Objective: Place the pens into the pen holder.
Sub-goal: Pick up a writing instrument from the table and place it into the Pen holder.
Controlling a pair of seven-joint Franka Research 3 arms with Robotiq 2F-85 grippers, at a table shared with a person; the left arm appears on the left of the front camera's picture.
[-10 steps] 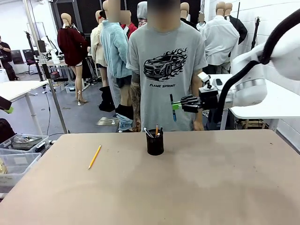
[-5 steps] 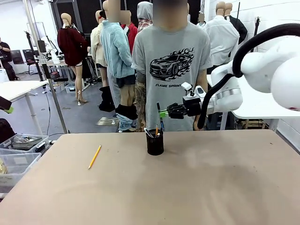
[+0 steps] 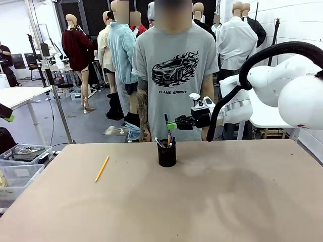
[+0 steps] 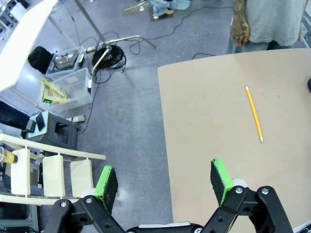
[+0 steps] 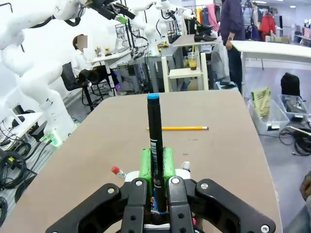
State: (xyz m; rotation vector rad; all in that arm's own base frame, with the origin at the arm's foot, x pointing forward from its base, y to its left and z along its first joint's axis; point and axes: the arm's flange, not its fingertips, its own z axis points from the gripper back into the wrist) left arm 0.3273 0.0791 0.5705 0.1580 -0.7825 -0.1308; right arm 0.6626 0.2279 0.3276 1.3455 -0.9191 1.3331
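The dark pen (image 5: 155,131) with the blue tip is clamped upright between the green pads (image 5: 145,162) of my right claw (image 5: 155,162). Its lower end hangs just above the pen holder (image 3: 167,154), a black cup near the middle of the table (image 3: 242,201) with a few pens (image 3: 164,142) standing in it. I cannot tell from the front whether I am truly over the mouth. I judge I should centre the tip over the free part of the mouth, sink straight down, and release only once it is inside the rim, so nothing gets knocked. Farther off the yellow pencil (image 3: 101,169) lies flat, well apart from the holder. My left claw (image 4: 165,179) hangs wide open and empty by the table's edge.
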